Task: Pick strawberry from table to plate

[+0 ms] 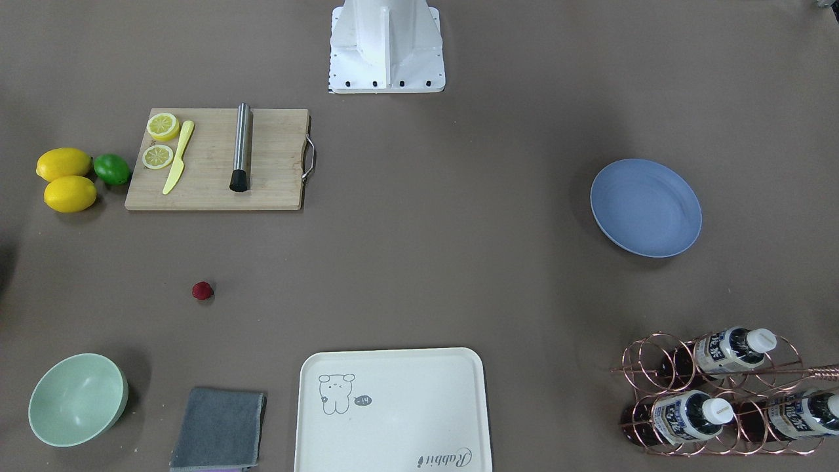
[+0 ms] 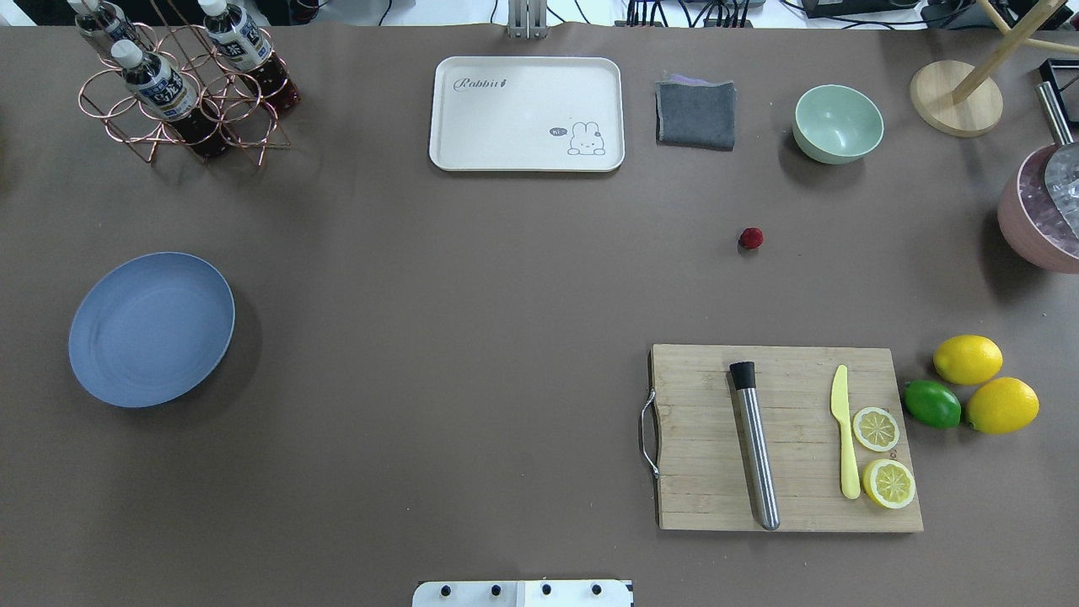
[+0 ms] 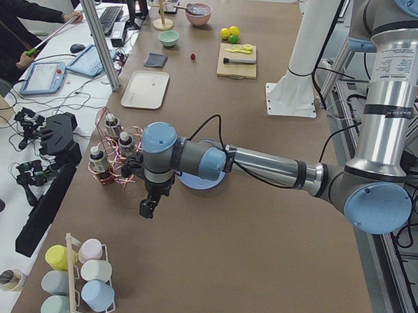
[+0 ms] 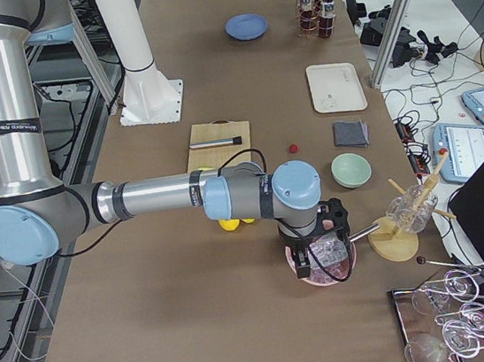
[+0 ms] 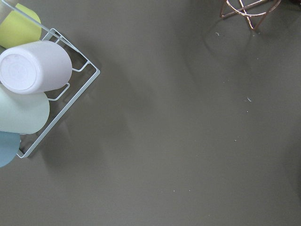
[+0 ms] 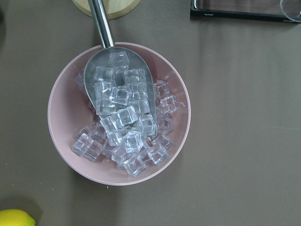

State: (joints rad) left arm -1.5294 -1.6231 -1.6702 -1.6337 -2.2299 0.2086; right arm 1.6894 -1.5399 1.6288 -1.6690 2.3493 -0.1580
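The strawberry [image 1: 202, 290] [image 2: 751, 238] lies alone on the brown-grey table [image 2: 472, 278], between the cutting board and the mint bowl. The blue-grey plate [image 1: 645, 207] [image 2: 152, 329] sits bare far across the table. No gripper shows in the overhead or front views. In the exterior left view my left gripper [image 3: 148, 208] hangs past the plate [image 3: 202, 183], near the bottle rack. In the exterior right view my right gripper [image 4: 304, 262] hovers over a pink ice bowl [image 4: 324, 264], well away from the strawberry [image 4: 292, 148]. The right gripper is open; I cannot tell whether the left is open or shut.
A cutting board [image 2: 784, 438] carries a steel muddler, yellow knife and lemon slices; lemons and a lime [image 2: 931, 403] lie beside it. A cream tray [image 2: 527, 114], grey cloth [image 2: 695, 114], mint bowl [image 2: 837, 124] and bottle rack [image 2: 185, 93] line the far edge. A cup rack [image 5: 33, 89] sits to one side of the left wrist.
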